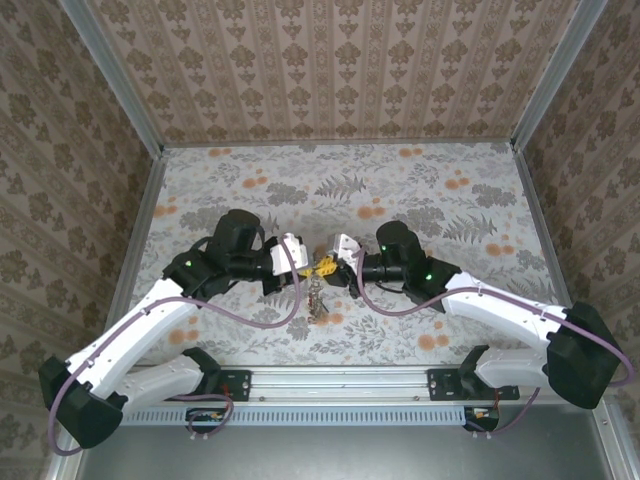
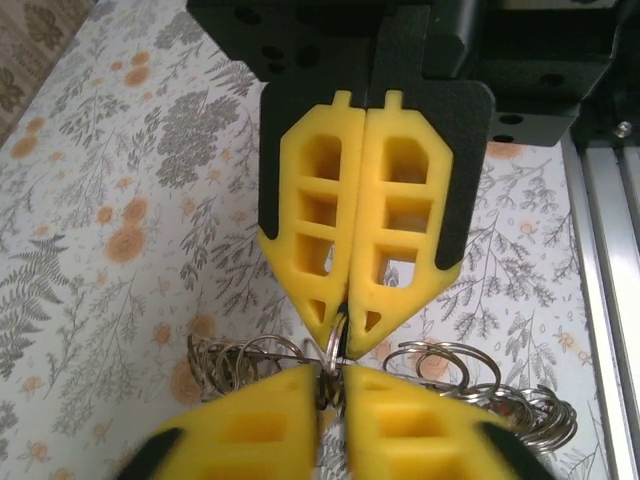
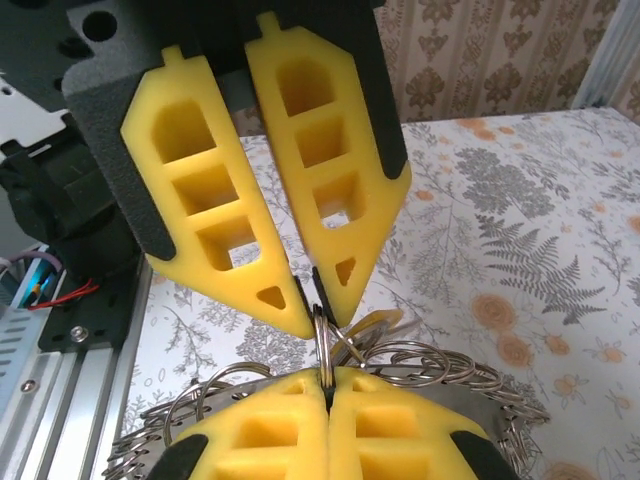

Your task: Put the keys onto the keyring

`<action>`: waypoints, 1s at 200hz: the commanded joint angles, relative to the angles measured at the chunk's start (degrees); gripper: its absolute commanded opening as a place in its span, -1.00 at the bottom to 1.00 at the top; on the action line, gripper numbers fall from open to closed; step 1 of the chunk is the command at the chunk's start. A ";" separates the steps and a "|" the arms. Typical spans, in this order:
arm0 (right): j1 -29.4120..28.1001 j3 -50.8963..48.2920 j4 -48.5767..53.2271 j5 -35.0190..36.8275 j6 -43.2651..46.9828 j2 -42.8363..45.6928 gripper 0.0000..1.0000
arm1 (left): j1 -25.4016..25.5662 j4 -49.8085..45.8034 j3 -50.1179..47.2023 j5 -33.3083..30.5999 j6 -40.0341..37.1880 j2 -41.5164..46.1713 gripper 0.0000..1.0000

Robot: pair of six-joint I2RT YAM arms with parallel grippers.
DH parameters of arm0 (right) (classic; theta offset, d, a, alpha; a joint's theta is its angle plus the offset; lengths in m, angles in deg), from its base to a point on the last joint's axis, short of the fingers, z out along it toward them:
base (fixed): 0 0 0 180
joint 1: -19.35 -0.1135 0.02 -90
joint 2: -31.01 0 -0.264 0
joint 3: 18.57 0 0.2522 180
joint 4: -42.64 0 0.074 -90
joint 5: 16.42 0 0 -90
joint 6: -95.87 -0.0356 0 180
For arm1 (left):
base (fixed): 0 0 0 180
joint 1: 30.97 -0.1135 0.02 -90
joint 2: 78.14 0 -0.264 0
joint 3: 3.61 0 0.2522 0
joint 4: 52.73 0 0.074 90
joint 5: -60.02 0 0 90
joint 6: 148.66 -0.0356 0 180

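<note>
Above the table's middle my two grippers meet tip to tip. My right gripper (image 3: 328, 385) is shut on a small steel split ring (image 3: 323, 345). The top of that ring sits between the tips of my left gripper (image 2: 333, 390), whose fingers stand slightly apart, a narrow gap on each side of it. Several more small rings (image 2: 430, 362) hang together under the fingers. A yellow tag (image 3: 385, 322) lies just behind the pinched ring. Grey keys (image 1: 316, 298) dangle in a bunch below both grippers.
The floral tablecloth (image 1: 420, 190) stretches behind and to both sides of the grippers. Patterned walls close in the back and sides. An aluminium rail (image 1: 340, 378) with the arm bases runs along the near edge. Purple cables (image 1: 270, 322) loop beside each arm.
</note>
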 commanded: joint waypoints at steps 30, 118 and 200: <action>1.93 -3.04 -5.85 -5.03 1.31 6.16 -1.00 | -3.22 -6.65 -1.67 4.92 -7.31 5.08 -0.40; 2.63 -3.94 -8.50 -9.60 2.04 6.86 -1.00 | -4.55 7.72 -5.69 9.67 -3.59 4.67 -0.05; 2.68 -3.63 -10.11 -10.66 1.31 6.16 -1.00 | -4.22 6.82 -5.68 16.39 -5.68 1.42 -0.21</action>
